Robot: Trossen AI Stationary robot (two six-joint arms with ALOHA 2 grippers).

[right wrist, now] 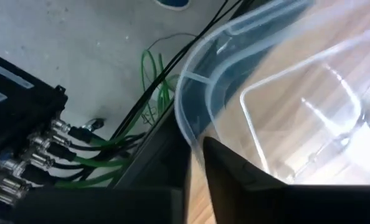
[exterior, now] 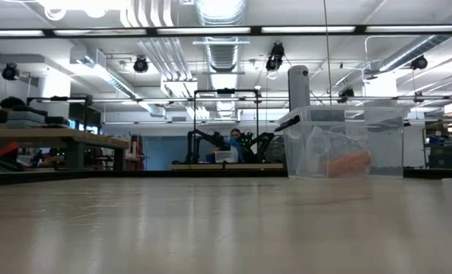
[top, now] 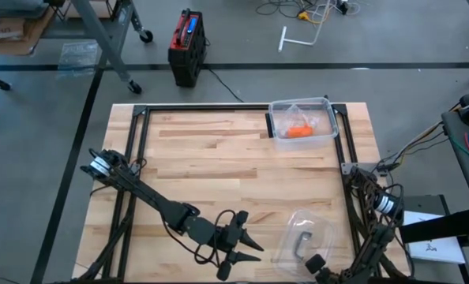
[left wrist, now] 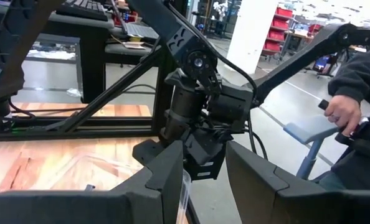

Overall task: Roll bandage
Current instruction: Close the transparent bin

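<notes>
Orange bandage [top: 299, 132] lying inside clear bin [top: 327, 134], far right corner of worktop [top: 219, 170].

Left claw [top: 242, 244] near front edge, fingers apart, holding nothing. Right claw [top: 317, 264] at clear lid [top: 286, 237], front right; fingers nearly closed; whether still closing cannot tell.

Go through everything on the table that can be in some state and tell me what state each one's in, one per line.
bandage: rolled or bunched, lying inside the clear bin.
clear bin: upright at the table's far right, no lid on.
clear lid: flat on the table near the front right, off the bin.
left gripper: open, empty, at the front edge.
right gripper: at the lid's front edge.
</notes>
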